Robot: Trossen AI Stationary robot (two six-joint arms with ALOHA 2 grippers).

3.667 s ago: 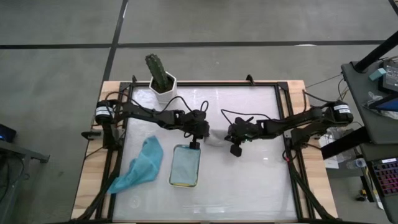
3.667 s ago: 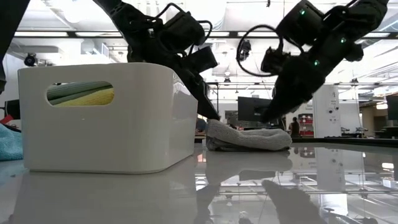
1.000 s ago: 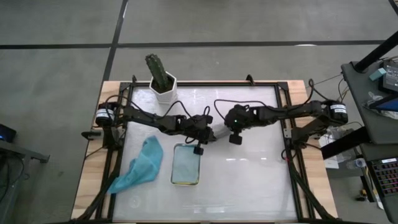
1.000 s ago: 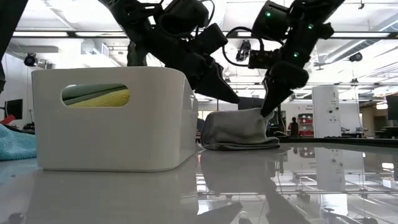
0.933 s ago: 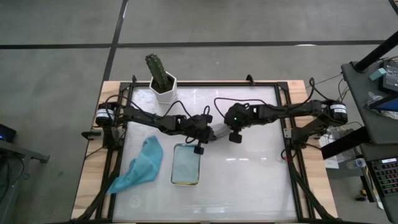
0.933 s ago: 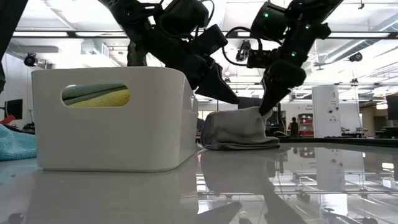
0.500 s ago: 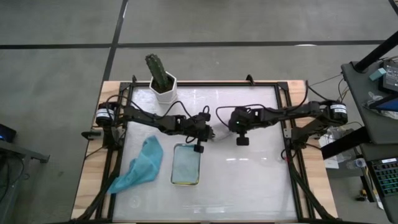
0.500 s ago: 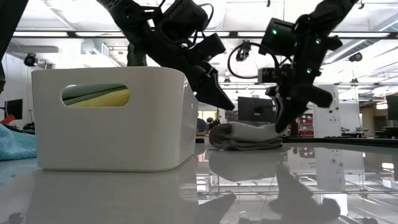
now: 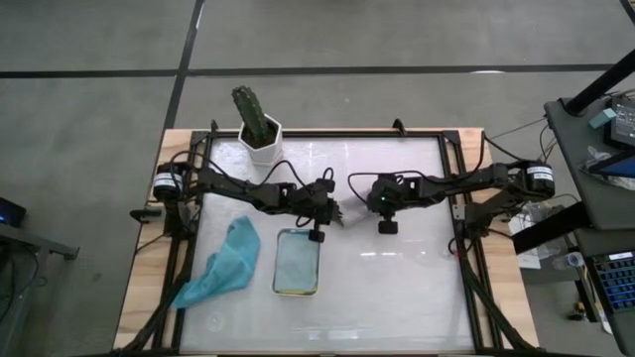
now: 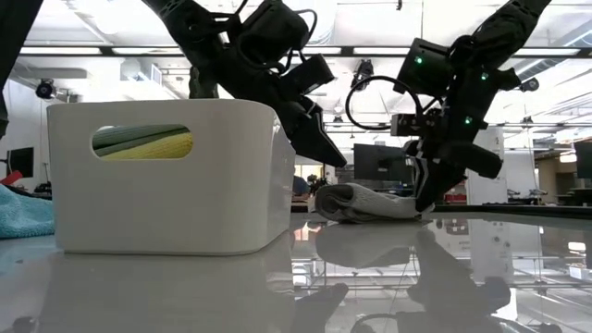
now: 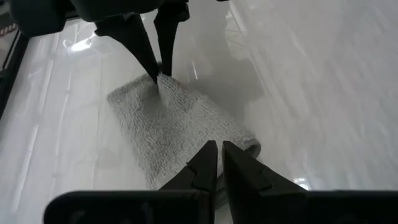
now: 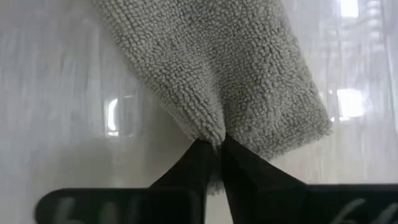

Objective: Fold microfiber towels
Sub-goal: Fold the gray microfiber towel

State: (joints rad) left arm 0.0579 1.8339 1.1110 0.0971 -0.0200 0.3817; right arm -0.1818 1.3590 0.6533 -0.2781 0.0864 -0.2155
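High view: a glossy white table (image 9: 397,288) in a dark frame is seen on a grey floor, with a potted cactus (image 9: 256,121) at its far edge. At the left of the table a teal towel (image 9: 224,264) lies crumpled and loose. Just beside it stands the white tray (image 9: 297,263); through the tray's handle slot in the low view, folded green and yellow towels (image 10: 141,141) are seen stacked inside. A large hall with ceiling lights and monitors is seen behind the table in the low view.

Near the middle of the table the grey towel (image 10: 370,202) lies folded into a thick, nubbly, rounded bundle, flat on the surface and just beside the tray. The left tool (image 11: 217,163) is pressed together with its tips at one end of the grey towel; whether cloth is pinched there cannot be told. At the other end the right tool (image 12: 216,153) is seen with its fingers almost together, pinching the towel's edge against the table
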